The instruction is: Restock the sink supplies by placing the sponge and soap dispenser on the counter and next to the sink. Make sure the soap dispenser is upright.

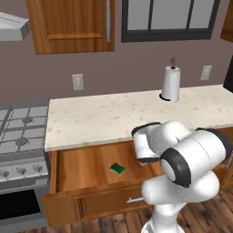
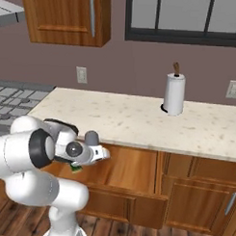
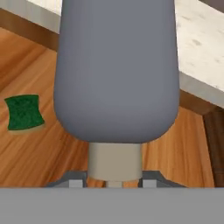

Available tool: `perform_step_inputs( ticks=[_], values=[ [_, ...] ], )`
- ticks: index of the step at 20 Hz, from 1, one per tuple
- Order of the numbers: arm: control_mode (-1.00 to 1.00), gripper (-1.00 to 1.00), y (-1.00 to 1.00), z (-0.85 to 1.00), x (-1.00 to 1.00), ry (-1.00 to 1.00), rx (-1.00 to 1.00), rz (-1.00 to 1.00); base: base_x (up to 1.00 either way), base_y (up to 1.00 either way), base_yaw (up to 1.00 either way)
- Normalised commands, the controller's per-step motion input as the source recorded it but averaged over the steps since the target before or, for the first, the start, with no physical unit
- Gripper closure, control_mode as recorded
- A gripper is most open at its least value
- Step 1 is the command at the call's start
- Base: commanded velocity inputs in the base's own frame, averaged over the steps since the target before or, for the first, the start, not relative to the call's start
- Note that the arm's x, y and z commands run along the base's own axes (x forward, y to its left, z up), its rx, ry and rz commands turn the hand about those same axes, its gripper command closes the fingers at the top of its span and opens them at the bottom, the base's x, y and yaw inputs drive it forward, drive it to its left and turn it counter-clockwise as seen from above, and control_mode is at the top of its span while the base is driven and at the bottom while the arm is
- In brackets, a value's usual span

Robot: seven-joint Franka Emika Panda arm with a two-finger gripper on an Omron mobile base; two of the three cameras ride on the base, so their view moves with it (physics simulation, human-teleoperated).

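While end effector (image 3: 114, 181) grips soap dispenser (image 3: 117, 70) | sponge (image 1: 117, 169) lies in open drawer (image 1: 86, 166)

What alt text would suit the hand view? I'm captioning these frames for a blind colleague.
A rounded grey-blue soap dispenser looms close in front of the camera, its pale neck down at the shut gripper. Behind it, the green sponge lies on the open drawer's wooden floor, with the speckled counter edge beyond.
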Motion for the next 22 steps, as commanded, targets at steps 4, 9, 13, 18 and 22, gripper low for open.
perform_step_inputs(
  ticks=[4,9,13,18,22],
  values=[
    [-1.00,1.00,-0.13,1.00,-0.42,0.00,0.00,0.23,0.00,0.00,0.00],
    [-1.00,1.00,-0.16,1.00,-0.47,0.00,0.00,0.17,0.00,0.00,0.00],
    [-1.00,1.00,-0.34,1.00,-0.48,0.01,0.00,0.11,0.00,0.00,0.00],
    [-1.00,1.00,-0.41,1.00,-0.28,0.01,0.00,0.07,0.00,0.00,0.00],
    [-1.00,1.00,-0.51,1.00,-0.09,0.00,0.00,0.03,0.00,0.00,0.00]
  ],
)
